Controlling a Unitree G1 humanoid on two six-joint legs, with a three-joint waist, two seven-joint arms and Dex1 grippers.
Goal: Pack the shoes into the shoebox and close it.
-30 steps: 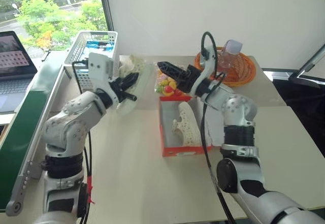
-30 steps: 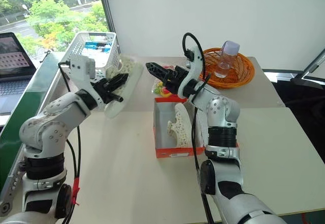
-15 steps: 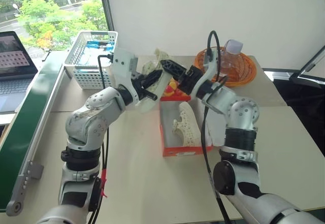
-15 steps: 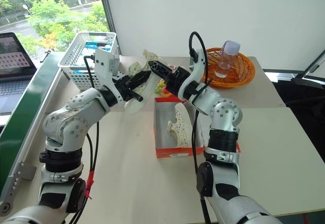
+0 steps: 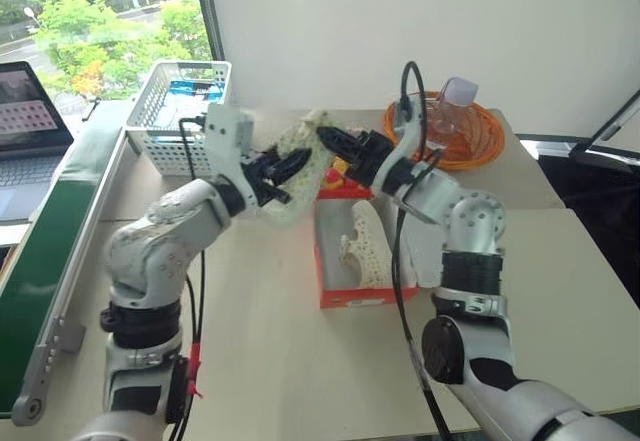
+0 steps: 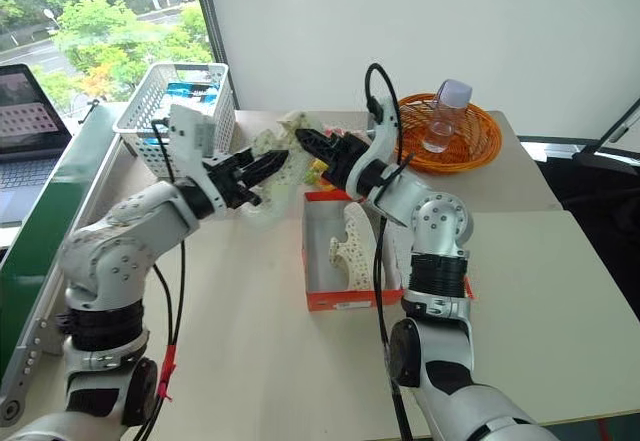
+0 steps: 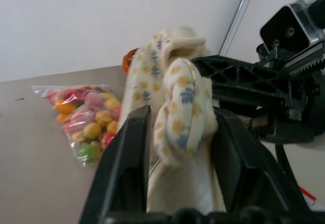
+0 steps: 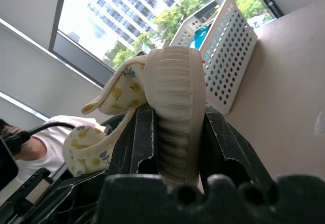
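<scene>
Handover mid-air: right end effector (image 5: 328,140) clamped the cream patterned fabric shoe (image 5: 298,161), left end effector (image 5: 285,168) loosened around it, orange-red cardboard shoebox (image 5: 352,299) directly below-right.

Illumination is bright, diffuse daylight entering through the large glass window (image 5: 100,21) at 10 o'clock. Shadows on the pale beige worktop (image 5: 280,361) are soft and faint. Head views are sharp. In the left wrist view the near black fingers (image 7: 127,173) are blurred.
</scene>
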